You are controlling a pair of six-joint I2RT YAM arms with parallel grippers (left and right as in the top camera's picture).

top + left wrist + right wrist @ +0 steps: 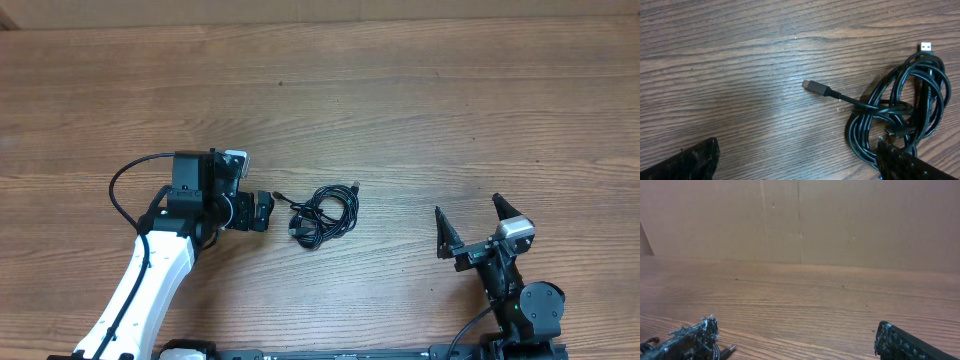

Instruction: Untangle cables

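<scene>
Cables (322, 214): thin, black, wound into one small knotted coil on the wooden table (400, 100), about mid-width, just right of the left gripper (268, 212) and well left of the right gripper (467, 207). Probably light and limp. Likely to drag along whole if pulled by a single loop, and to slide easily over the smooth wood. Strands not fragile by the look of them, though better not to crush the plugs. Loops overlapping and crossing several times on the right side of the bundle, too tangled to trace strand by strand.

Best hold, as a judgement: the free tail ending in the small plug (815, 87), sticking out of the coil's left side toward the left gripper, pinched on the cord just behind the plug. Alternatively the metal USB plug (925, 47), poking out at the far right edge. Probably a second hold needed on the coil itself, to keep it from following.

Left gripper: spread fully wide, holding nothing, touching nothing, poised just beside the coil, with one finger (910, 165) overlapping the loops' near edge in the wrist view. Right gripper: likewise wide apart and empty, sitting at the near right of the table, well apart from the bundle.
</scene>
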